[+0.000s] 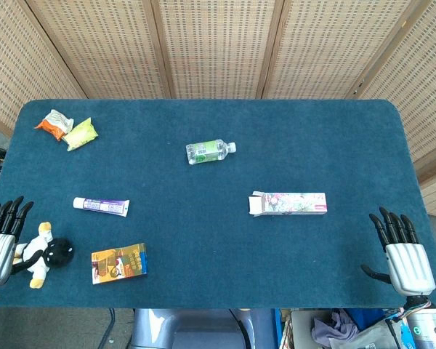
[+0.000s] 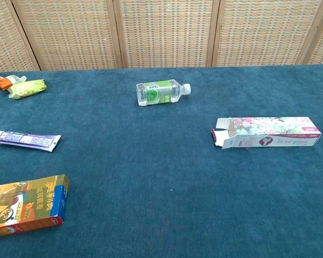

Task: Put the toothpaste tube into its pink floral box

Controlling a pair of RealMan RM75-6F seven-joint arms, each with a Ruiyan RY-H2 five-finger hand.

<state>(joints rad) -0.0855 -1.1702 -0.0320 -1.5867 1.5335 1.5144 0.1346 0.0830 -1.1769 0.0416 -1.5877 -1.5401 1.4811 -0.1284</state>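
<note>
The toothpaste tube (image 1: 101, 206) (image 2: 24, 140), white with a purple label, lies flat on the left part of the table. The pink floral box (image 1: 288, 203) (image 2: 265, 132) lies on its side right of centre, its open flap end facing left. My left hand (image 1: 0, 241) hovers at the table's near left edge, fingers spread and empty, well away from the tube. My right hand (image 1: 402, 253) hovers at the near right edge, fingers spread and empty, right of the box. Neither hand shows in the chest view.
A small water bottle (image 1: 209, 151) lies at mid-table toward the back. Two snack packets (image 1: 67, 129) sit at the far left corner. An orange carton (image 1: 119, 263) lies near the front left, with a plush toy (image 1: 43, 254) beside my left hand.
</note>
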